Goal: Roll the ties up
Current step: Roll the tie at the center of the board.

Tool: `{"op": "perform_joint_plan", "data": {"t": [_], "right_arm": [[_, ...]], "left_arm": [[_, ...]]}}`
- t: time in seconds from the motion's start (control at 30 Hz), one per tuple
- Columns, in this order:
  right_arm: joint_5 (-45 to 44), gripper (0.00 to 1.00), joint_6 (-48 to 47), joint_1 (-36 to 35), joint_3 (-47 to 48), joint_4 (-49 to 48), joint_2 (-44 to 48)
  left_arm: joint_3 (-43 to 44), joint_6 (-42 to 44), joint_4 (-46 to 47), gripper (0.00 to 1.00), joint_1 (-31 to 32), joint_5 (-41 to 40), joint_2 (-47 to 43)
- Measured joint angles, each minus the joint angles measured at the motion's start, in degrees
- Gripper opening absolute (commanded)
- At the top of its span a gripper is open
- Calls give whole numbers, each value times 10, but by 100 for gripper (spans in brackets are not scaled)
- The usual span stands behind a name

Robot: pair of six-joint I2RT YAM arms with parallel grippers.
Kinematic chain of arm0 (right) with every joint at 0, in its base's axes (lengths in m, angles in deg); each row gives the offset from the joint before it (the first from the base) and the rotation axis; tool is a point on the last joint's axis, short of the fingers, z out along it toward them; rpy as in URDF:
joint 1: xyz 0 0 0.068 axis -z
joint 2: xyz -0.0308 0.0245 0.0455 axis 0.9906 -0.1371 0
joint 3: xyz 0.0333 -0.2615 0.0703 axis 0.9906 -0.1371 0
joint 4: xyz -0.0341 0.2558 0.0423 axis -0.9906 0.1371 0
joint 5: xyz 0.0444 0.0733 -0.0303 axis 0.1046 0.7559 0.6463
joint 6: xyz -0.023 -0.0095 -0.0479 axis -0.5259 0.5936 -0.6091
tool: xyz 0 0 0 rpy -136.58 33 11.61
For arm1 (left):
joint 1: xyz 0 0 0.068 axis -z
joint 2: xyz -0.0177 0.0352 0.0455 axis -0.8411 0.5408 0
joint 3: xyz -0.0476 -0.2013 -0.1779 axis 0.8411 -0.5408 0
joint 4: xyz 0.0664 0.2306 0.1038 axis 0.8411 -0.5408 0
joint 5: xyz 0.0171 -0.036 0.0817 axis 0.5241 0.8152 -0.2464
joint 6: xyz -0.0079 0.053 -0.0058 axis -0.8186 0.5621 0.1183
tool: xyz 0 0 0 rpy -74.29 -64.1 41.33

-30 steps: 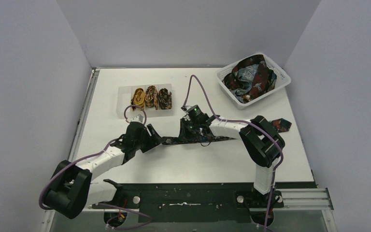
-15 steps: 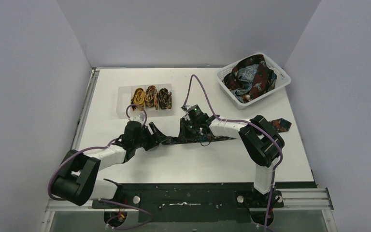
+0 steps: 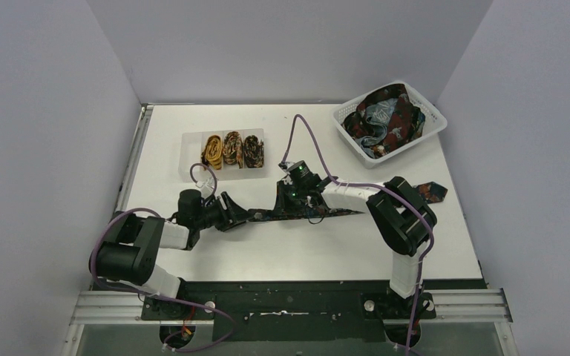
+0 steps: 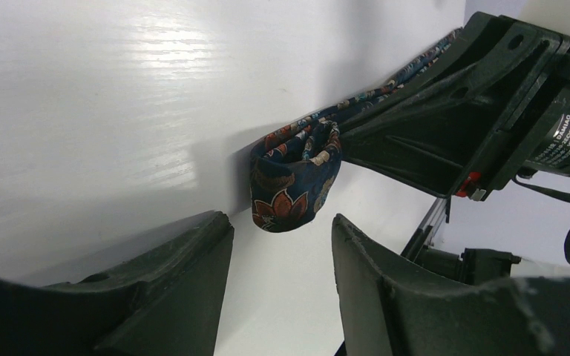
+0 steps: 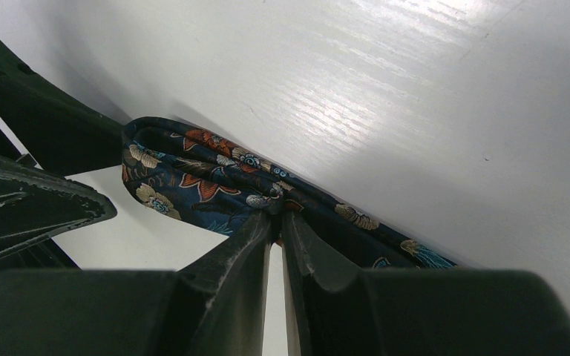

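Across the middle of the table (image 3: 267,252), the navy tie (image 3: 334,213) lies as a flat, narrow strip running left to right between the two arms. The fabric has a dark navy ground with a small floral print in red-orange, cream and light blue. The left end of the strip is folded back on itself into a loose loop; the remainder trails away flat to the right.

Right gripper (image 5: 276,226): the fingers (image 5: 230,259) are pressed together on the navy tie, pinching it partway along the strip, close to the looped end.

Left gripper (image 4: 280,233): the fingers (image 4: 185,274) are spread apart with nothing gripped. The looped end sits just ahead of the fingertips, in line with the gap. Whether it touches them cannot be told.

Beyond the left arm, a clear tray (image 3: 188,159) holds three coiled ties side by side: a mustard coil (image 3: 211,150), a brown coil (image 3: 231,148) and a dark coil (image 3: 253,150). At the far right corner, a white lattice basket (image 3: 415,141) holds a loose heap of ties (image 3: 382,122). One further tie end (image 3: 436,191) shows on the table beside the right arm.
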Motion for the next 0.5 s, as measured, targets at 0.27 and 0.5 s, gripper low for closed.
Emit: {"op": "perform_joint_plan", "data": {"t": [0.27, 0.5], "right_arm": [[3, 14, 1, 0, 0, -1, -1], [5, 14, 1, 0, 0, -2, -1]], "left_arm": [[-7, -35, 141, 44, 4, 29, 90], [-20, -70, 264, 40, 4, 42, 158]]}}
